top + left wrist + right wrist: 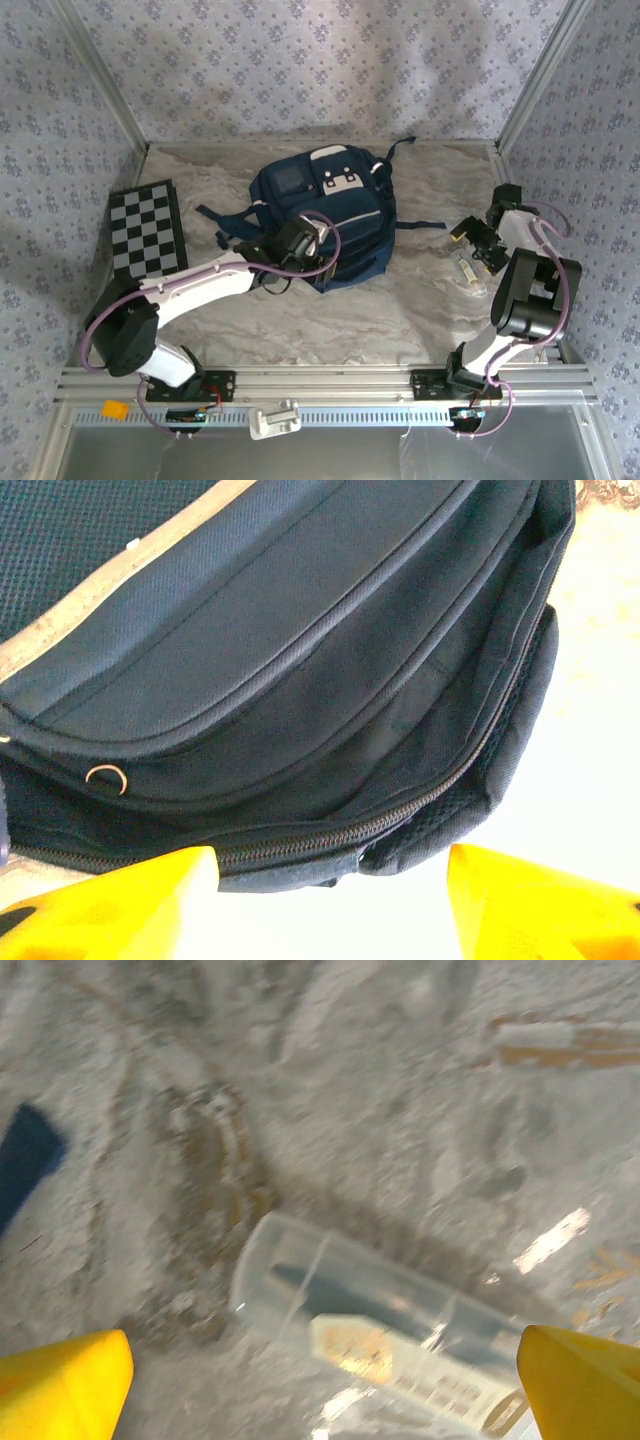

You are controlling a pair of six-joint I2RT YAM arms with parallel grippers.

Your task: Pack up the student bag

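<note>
right gripper [325,1385] wide open, empty; clear case [390,1345] just below, long axis slanting nearly finger to finger. left gripper [335,892] open, empty, at bag [300,680].

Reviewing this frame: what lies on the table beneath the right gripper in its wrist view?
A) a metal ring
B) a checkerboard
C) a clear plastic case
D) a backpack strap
C: a clear plastic case lies flat on the marbled table, framed by the open right gripper.
</note>
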